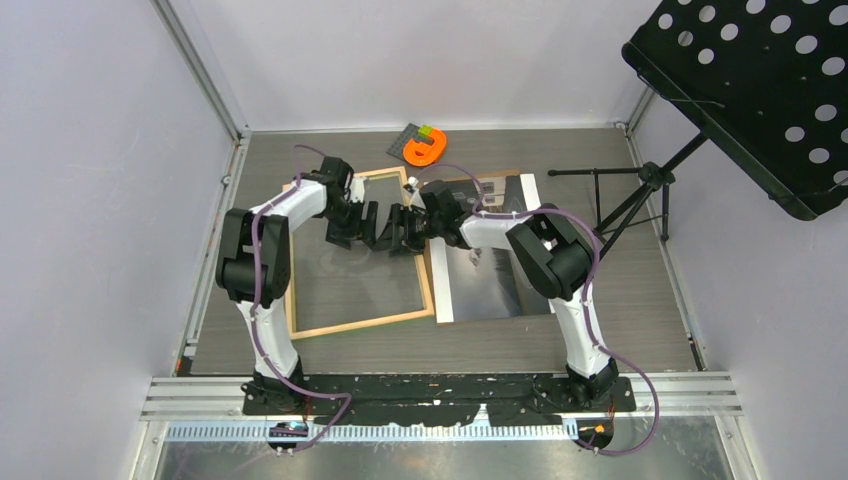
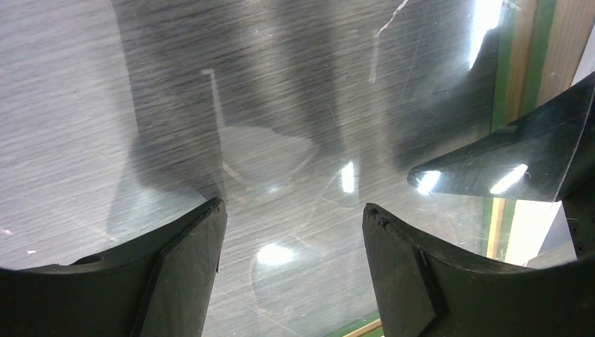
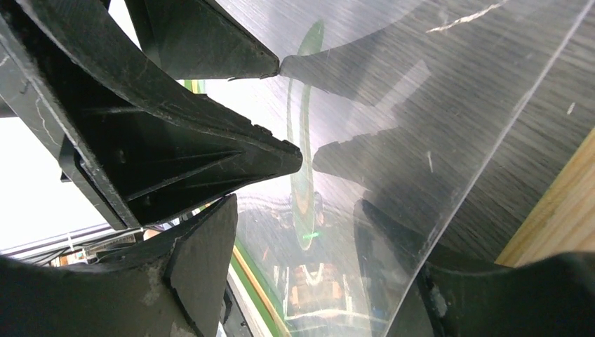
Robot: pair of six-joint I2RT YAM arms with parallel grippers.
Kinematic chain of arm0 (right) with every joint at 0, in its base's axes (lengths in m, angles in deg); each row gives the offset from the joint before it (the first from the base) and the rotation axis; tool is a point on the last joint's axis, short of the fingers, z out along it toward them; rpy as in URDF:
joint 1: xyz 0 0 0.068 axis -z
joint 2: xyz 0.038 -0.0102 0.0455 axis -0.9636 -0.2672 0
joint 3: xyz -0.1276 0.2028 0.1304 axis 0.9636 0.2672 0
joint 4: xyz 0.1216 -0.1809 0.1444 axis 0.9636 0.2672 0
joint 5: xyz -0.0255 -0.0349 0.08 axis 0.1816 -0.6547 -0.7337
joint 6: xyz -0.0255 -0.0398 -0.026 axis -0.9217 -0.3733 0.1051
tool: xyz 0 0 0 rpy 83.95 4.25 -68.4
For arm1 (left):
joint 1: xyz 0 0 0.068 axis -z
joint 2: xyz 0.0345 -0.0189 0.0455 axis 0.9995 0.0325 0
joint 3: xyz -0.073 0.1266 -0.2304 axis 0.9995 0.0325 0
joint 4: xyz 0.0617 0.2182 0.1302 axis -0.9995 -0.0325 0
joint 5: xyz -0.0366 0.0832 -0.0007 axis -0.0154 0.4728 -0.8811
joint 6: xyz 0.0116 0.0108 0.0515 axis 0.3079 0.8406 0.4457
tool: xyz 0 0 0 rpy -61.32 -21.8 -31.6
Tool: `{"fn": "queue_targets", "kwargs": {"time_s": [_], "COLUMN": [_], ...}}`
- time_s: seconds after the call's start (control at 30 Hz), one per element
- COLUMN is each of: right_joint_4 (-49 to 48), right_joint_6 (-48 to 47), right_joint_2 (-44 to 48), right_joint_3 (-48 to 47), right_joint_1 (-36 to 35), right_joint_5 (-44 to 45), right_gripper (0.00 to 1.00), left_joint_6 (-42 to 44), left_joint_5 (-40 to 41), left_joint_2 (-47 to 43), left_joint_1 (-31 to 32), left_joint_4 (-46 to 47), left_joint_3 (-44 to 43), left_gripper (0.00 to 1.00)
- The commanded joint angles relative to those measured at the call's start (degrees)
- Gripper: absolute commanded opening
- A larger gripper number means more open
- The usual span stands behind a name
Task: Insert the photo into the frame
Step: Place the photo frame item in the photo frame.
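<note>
Left wrist view: the left gripper [image 2: 291, 210] has its fingers wide apart with nothing between them, poised over a clear glossy pane [image 2: 295, 105] inside the frame [image 2: 523, 56]. The right gripper [image 3: 295, 210] also has its fingers spread, close to the pane's edge. Seen from above, the frame lies pale wood face up on the table [image 1: 600, 300], and the photo [image 1: 490, 290] lies flat, picture up, just beside its right rail.

This looks like a robotics lab cell: plain white panel walls [image 1: 90, 200], a ribbed aluminium mounting rail [image 1: 690, 392], a black perforated board on a tripod [image 1: 750, 110].
</note>
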Motion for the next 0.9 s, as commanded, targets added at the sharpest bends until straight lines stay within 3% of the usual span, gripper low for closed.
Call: {"fn": "queue_targets", "kwargs": {"time_s": [0.0,0.87], "right_joint_4": [3.2,10.6], "right_joint_6": [-4.6,-9.7], "right_joint_2": [2.5,9.0], "right_joint_3": [-1.5,-1.3], "right_joint_1": [0.8,5.6], "right_joint_5": [4.6,6.5], "right_gripper": [0.69,0.71], "left_joint_6": [-0.8,-0.9], "left_joint_5": [-1.1,-1.0], "left_joint_2": [2.5,2.4], "left_joint_1": [0.8,0.8], "left_joint_4": [-0.5,-0.3], "left_joint_3": [0.3,0.4], "left_gripper": [0.74,0.74]}}
